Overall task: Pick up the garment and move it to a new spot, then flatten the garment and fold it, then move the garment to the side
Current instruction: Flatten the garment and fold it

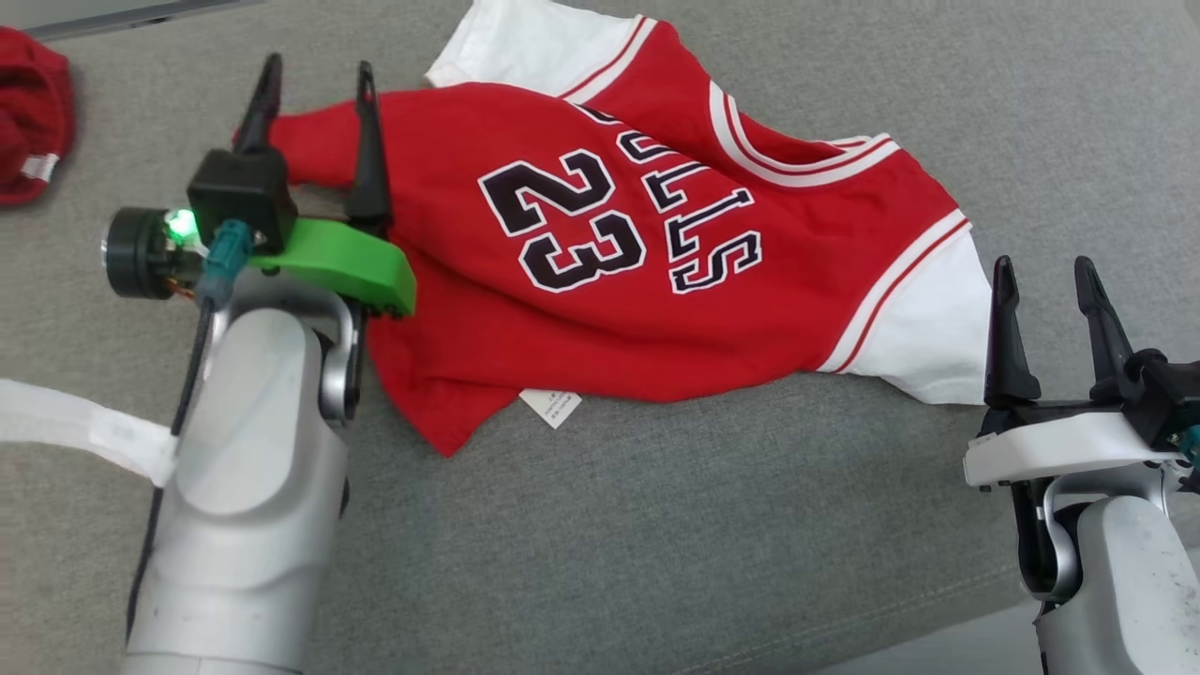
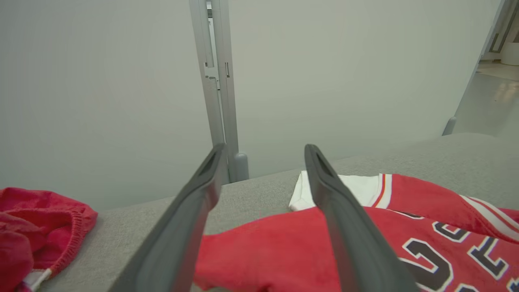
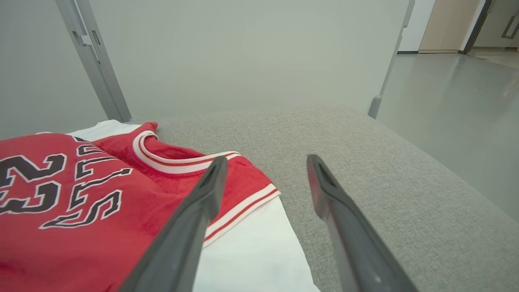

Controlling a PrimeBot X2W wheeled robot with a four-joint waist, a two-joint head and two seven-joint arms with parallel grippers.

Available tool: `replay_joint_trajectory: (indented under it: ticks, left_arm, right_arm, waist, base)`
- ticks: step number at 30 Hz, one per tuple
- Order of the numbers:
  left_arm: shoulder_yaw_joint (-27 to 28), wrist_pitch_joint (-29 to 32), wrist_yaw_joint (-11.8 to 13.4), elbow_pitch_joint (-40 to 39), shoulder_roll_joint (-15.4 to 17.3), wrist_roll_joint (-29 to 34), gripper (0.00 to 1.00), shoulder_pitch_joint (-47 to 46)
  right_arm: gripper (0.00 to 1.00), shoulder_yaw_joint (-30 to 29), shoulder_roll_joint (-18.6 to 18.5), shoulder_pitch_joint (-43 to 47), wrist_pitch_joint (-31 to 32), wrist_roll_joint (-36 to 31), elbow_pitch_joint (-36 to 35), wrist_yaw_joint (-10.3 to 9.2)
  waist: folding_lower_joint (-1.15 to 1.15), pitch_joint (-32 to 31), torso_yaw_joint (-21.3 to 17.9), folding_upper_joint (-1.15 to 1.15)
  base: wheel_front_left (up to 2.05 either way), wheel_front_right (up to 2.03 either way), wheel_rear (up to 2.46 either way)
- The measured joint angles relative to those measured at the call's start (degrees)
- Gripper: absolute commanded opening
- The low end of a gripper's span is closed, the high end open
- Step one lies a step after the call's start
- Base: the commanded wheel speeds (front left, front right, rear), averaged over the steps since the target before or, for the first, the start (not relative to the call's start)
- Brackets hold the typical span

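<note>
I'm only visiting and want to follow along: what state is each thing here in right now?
jersey: unfolded and rumpled on the grey cushion, held by neither gripper
left gripper: open, fingers over the jersey's left end
right gripper: open, empty, beside the white sleeve
other red garment: bunched up at the cushion's far left

Bare grey cushion (image 1: 656, 525) in front & to right of jersey (image 1: 600, 309): open room for a gripper to pass. Left side tighter, w/ red cloth (image 1: 28, 112) at far corner & white strip (image 1: 75, 427) at the edge.
</note>
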Motion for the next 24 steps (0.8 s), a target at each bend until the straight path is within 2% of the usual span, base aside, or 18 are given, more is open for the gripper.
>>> replay_joint_trajectory:
  ticks: [6,12,17,24]
  left_arm:
    - [-4.5,0.0,-3.1,-5.4,-0.8,-2.3,1.00,9.7]
    - [-13.9,0.0,-4.7,-6.0,-0.9,-5.4,1.00,18.8]
    - [-19.2,0.0,-4.6,-2.7,-0.9,-6.4,1.00,22.3]
    - [-21.0,0.0,-3.1,3.4,-0.9,-7.0,1.00,22.0]
  right_arm:
    - [1.00,0.2,0.0,0.6,0.0,-0.4,0.8,0.00]
    - [1.00,-0.2,0.0,1.9,0.0,-0.4,1.7,0.00]
    - [1.00,0.1,0.0,2.4,0.0,-0.4,1.9,0.00]
    - [1.00,0.2,0.0,2.5,0.0,-0.4,1.6,0.00]
  waist:
    - [0.00,-3.1,3.6,0.00]
    - [0.00,-6.9,7.1,0.00]
    - [0.00,-9.6,9.4,0.00]
    - [0.00,-10.5,9.2,0.00]
  base:
    - [0.00,0.00,0.00]
    - [0.00,0.00,0.00]
    - [0.00,0.00,0.00]
    - [0.00,0.00,0.00]
